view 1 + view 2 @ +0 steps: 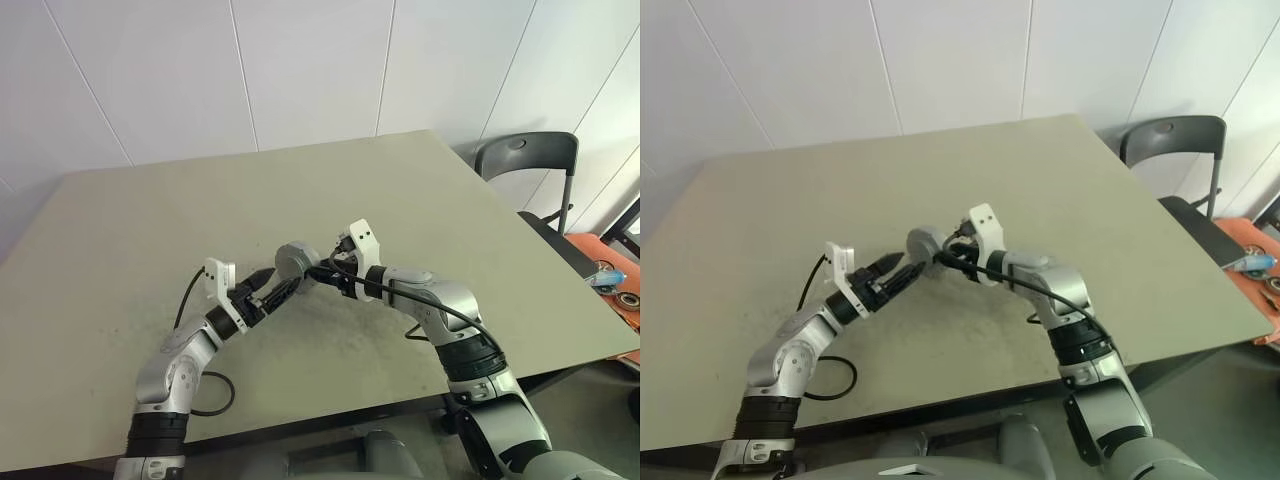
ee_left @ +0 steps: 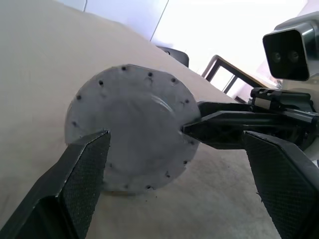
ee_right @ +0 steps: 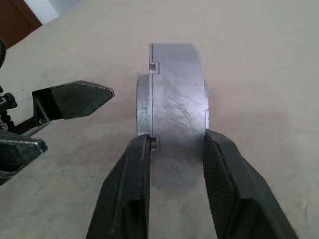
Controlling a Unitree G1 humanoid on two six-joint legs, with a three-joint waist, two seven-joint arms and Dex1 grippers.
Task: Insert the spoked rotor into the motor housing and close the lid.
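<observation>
Right gripper (image 3: 174, 144): two black fingers pinch the motor housing (image 3: 174, 104) across its thickness, one finger on each flat face; in the head views the gripper (image 1: 318, 272) points toward the robot's left, its white camera block above the wrist.

Motor housing (image 1: 294, 261): round, squat, silvery metal body, held on edge above the table (image 1: 420, 200) between the two grippers, near the table's middle. The flat face toward the left gripper is a plain disc (image 2: 132, 132) with small holes around its rim. The edge seen from the right wrist shows a seam and small notches; whether the lid is seated cannot be told.

Left gripper (image 2: 174, 164): fingers spread wide, one to either side of the housing's flat face, just beside it, gripping nothing. In the head views it (image 1: 895, 272) lies low over the table, pointing toward the housing.

Table: matte beige top, a black cable (image 1: 215, 385) looping by the left arm.

Chair (image 1: 530, 160): dark, at the table's far right corner.
</observation>
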